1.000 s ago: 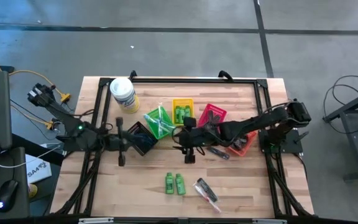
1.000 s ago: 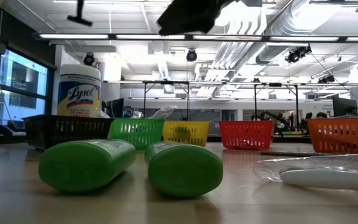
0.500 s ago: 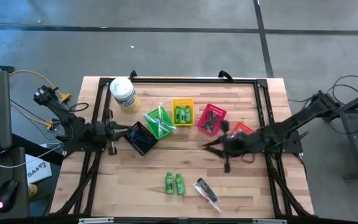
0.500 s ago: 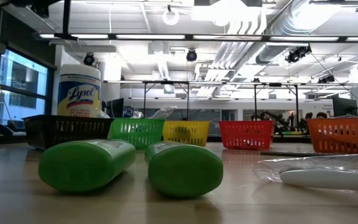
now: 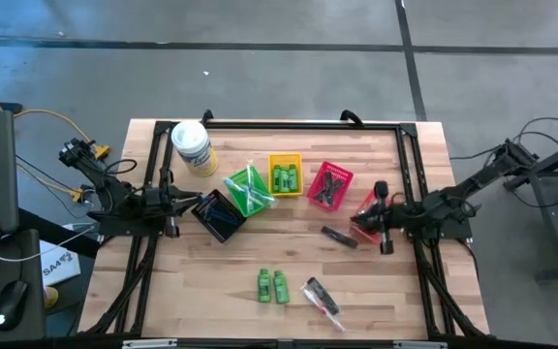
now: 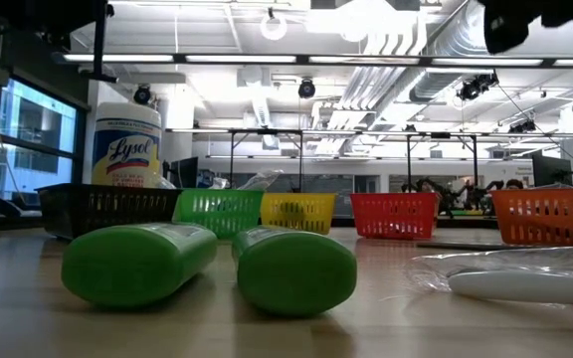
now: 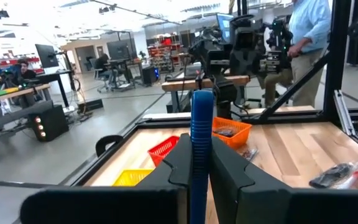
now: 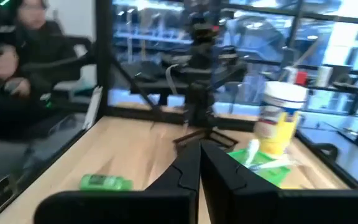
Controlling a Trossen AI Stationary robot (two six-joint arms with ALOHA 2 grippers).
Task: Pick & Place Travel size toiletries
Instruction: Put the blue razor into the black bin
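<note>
While the left gripper [image 7: 201, 163] clamps a blue-handled razor [image 7: 201, 134] narrowly, the empty, closed right gripper [image 8: 199, 163] risks nothing, but the razor could slip.

In the low view, the clear packet [image 6: 525, 278] at lower right is cut off by the frame's right edge, and its contents cannot be identified. The black basket [image 6: 107, 209] at left is partly hidden behind a green bottle [image 6: 137, 261]. In the left wrist view, the blue handle [image 7: 201, 149] is cut off at the bottom edge. The right wrist view is blurred; the person [image 8: 23, 68] at upper left is indistinct.
</note>
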